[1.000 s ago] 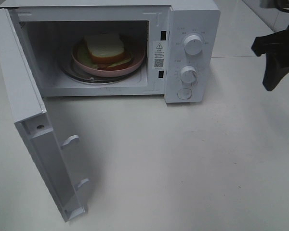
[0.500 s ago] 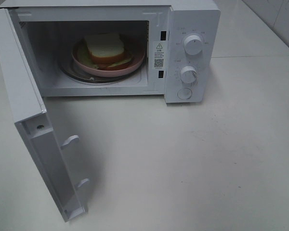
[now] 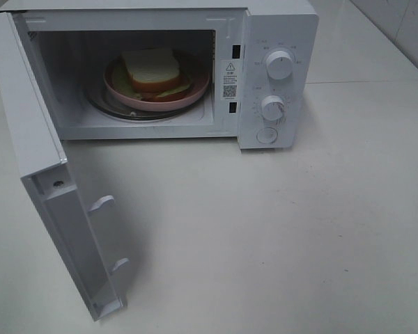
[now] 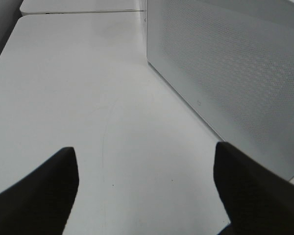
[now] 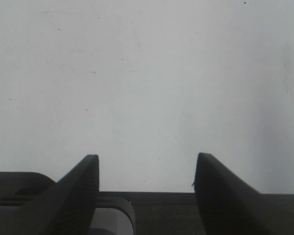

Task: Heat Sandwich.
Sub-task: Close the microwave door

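Place: a kitchen-style test setup
Evidence: white microwave (image 3: 292,42) with two dial knobs (image 3: 279,64), standing on a plain white table (image 3: 279,236)

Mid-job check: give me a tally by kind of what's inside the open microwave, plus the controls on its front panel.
Sandwich: 1
Pink plate: 1
Glass turntable: 1
Knobs: 2, upper and lower
Round button: 1
Total: 6

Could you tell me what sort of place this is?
Likely a test kitchen bench: a white microwave with its door open, a sandwich on a pink plate inside, on a plain white table.
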`<state>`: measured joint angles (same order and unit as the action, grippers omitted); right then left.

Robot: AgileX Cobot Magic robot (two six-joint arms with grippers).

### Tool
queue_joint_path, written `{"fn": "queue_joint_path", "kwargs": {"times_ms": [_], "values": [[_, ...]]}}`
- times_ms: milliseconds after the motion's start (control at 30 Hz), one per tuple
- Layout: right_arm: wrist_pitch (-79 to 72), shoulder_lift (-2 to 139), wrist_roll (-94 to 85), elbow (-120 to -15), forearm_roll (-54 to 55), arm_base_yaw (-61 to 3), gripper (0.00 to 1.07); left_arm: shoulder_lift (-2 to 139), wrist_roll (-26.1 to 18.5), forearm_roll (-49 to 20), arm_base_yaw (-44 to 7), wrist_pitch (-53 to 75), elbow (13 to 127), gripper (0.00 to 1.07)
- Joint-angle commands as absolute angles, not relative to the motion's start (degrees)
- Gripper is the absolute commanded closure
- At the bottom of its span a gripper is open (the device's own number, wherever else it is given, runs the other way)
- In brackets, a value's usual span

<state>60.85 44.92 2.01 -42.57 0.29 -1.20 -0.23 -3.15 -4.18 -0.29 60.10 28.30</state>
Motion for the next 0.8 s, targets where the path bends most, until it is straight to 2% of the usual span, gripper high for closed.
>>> {"fn": "queue_joint_path", "kwargs": {"times_ms": [33,400,800], "values": [[60.2,38.8,2.3,-39.1,0.4,-0.7,0.50,-1.5,-3.2,-4.4,-0.5,59.4,28.2,0.36],[60.2,17.9,2.2,-29.2,0.4,-0.7,0.50,-1.5,-3.2,-4.4,-0.5,59.4,28.2,0.36],[59.4,4.6,1.8,-28.9,0.4,-0.7,0.50,-1.5,-3.2,-4.4,-0.5,59.4,28.2,0.36]]}}
